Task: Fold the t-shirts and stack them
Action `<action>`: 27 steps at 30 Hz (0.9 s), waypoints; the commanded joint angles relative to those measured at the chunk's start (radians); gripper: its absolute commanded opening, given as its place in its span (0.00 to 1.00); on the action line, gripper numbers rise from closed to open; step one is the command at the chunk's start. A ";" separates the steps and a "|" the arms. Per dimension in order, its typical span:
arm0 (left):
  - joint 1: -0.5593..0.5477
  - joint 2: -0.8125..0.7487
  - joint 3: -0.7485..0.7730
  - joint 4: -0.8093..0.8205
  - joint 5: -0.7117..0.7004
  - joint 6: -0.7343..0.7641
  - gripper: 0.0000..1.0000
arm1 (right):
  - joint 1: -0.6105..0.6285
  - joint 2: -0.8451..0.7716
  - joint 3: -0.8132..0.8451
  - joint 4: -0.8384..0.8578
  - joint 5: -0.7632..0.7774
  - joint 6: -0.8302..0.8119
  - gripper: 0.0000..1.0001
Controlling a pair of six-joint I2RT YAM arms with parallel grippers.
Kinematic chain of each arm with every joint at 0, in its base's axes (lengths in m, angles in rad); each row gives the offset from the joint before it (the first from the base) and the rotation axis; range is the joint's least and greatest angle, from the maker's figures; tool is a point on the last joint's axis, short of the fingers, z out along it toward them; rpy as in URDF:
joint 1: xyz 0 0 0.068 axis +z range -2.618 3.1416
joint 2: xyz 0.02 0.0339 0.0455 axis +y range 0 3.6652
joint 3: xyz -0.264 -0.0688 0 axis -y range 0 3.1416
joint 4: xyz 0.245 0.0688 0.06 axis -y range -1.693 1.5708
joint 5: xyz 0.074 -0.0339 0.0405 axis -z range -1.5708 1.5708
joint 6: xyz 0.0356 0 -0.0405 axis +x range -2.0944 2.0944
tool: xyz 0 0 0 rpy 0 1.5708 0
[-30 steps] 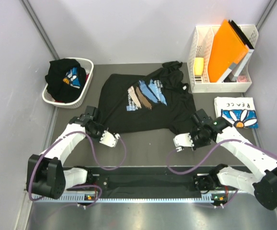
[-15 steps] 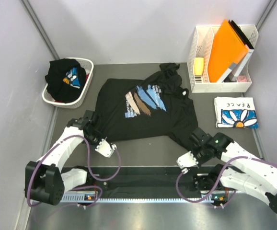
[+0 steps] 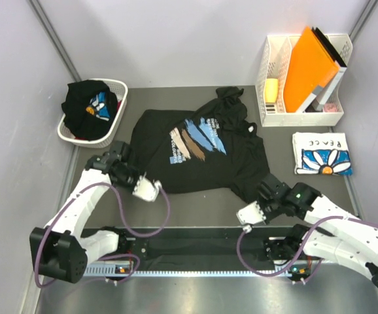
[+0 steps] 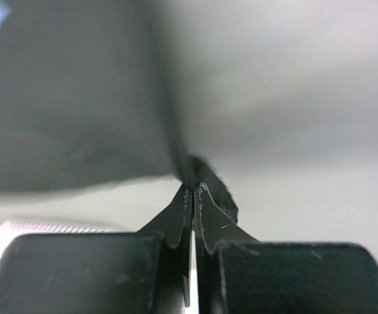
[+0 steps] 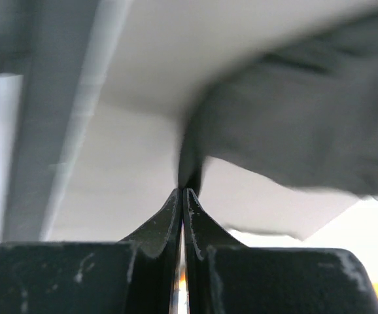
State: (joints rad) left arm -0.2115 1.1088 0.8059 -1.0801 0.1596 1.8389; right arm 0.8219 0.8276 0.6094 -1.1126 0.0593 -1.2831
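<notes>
Top view: black tee (image 3: 199,147) spread print-up mid-bench, blue, white and tan strokes across the chest, pinched at its near hem corner by left fingers (image 3: 120,161) and at its near sleeve by right fingers (image 3: 268,188).

Left wrist: fingers (image 4: 176,219) shut tight on a black fold.

Right wrist: fingers (image 5: 166,219) likewise.

Probably soft, light and floppy; best held at the corners.

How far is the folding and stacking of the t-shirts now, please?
Done: one white tee lies folded at the right. In hand: the left end effector and right end effector are each shut on a near corner of the black printed tee, spread flat. Remaining: fold it, stack it, then the black tee in the basket.
</notes>
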 commanded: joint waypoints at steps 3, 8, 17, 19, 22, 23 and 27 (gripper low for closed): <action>0.000 -0.024 0.306 0.383 0.127 -0.386 0.00 | 0.011 -0.071 0.188 0.472 0.262 0.015 0.00; 0.000 -0.058 0.371 0.787 0.058 -0.353 0.00 | -0.075 0.028 0.427 0.871 0.381 -0.130 0.00; 0.000 -0.004 0.559 1.279 -0.069 -0.135 0.00 | -0.230 0.136 0.772 1.430 0.303 -0.585 0.00; 0.000 0.019 0.601 1.338 -0.091 -0.089 0.00 | -0.272 0.171 0.855 1.534 0.263 -0.628 0.00; 0.001 0.072 0.696 1.451 -0.143 -0.023 0.00 | -0.309 0.200 0.941 1.625 0.200 -0.689 0.00; 0.001 0.086 0.725 1.480 -0.150 0.002 0.00 | -0.319 0.206 0.963 1.634 0.183 -0.711 0.00; 0.001 0.169 0.938 1.468 -0.152 0.016 0.00 | -0.371 0.241 1.096 1.637 0.119 -0.719 0.00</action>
State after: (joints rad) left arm -0.2115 1.2400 1.5696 0.2260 0.0559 1.7847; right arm 0.4965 1.0496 1.5784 0.3935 0.2630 -1.9270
